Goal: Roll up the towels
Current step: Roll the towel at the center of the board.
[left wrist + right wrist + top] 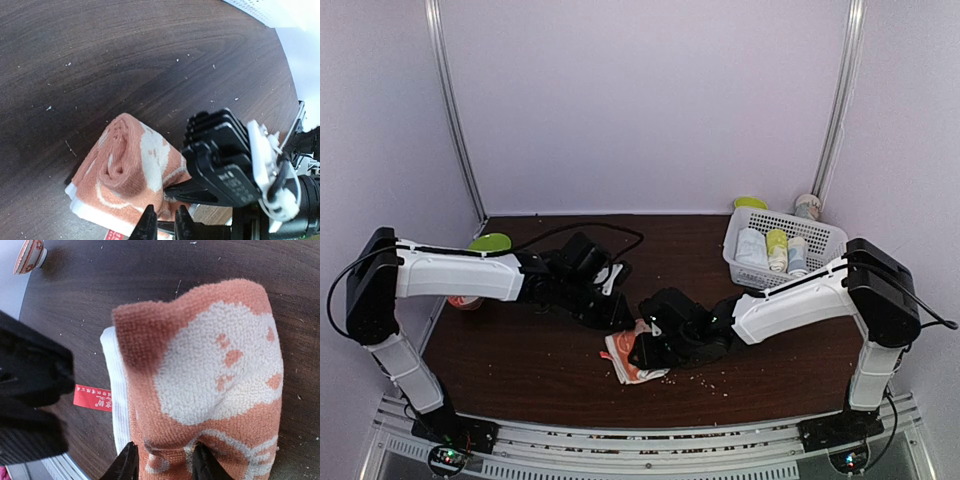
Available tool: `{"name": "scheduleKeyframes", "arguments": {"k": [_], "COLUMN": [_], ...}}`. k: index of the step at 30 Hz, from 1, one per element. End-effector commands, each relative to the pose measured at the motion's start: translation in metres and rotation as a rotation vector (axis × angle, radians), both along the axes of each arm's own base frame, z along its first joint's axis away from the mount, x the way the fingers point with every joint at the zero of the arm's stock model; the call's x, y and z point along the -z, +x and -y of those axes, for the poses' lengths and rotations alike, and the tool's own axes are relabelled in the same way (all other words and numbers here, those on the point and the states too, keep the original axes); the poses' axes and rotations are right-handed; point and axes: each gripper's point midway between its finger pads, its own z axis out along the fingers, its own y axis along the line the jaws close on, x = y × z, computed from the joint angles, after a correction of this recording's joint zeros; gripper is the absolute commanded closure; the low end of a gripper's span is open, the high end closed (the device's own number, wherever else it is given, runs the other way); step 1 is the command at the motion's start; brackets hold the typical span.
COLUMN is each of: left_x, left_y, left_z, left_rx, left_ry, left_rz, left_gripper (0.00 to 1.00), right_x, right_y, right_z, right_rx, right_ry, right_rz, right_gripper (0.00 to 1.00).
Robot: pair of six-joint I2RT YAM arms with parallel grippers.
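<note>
An orange towel (628,358) with cream patterns lies partly rolled on the dark wooden table, near the front middle. My right gripper (165,462) is part open across the roll's near end, one finger on each side; the cream pattern faces the camera. In the left wrist view the orange towel (127,170) shows its spiral end. My left gripper (164,225) has its jaws almost together above the towel's edge, right beside the right gripper's black fingers (197,192). From above, the left gripper (618,312) and right gripper (650,345) meet at the towel.
A white basket (828,240) at the back right holds three rolled cloths. A green plate (490,242) and a small bowl (465,301) sit at the left. A patterned bowl (29,255) and the towel's red label (93,397) show in the right wrist view. Crumbs dot the table.
</note>
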Motion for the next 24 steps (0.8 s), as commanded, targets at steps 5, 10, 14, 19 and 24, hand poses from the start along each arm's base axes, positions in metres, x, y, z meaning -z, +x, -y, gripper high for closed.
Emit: {"name": "scheduleKeyframes", "arguments": {"k": [5, 10, 14, 19, 24], "left_x": [0.009, 0.037, 0.056, 0.07, 0.081], "left_y": [0.015, 0.018, 0.024, 0.025, 0.019], "left_z": [0.019, 0.017, 0.01, 0.005, -0.001], "left_rx": [0.017, 0.009, -0.012, -0.032, -0.035], "left_ry": [-0.006, 0.023, 0.049, 0.062, 0.07], "left_rz": [0.008, -0.035, -0.057, -0.073, -0.091], "left_gripper": [0.86, 0.86, 0.89, 0.98, 1.0], "right_x": [0.025, 0.02, 0.013, -0.006, -0.043], "right_y": [-0.009, -0.009, -0.01, -0.009, -0.006], "right_z": [0.011, 0.01, 0.011, 0.017, 0.023], "right_rx": [-0.017, -0.025, -0.03, -0.035, -0.031], "right_ry": [-0.052, -0.044, -0.037, -0.044, -0.014], "right_rz": [-0.047, -0.043, -0.034, -0.008, 0.053], "right_gripper": [0.62, 0.61, 0.6, 0.57, 0.56]}}
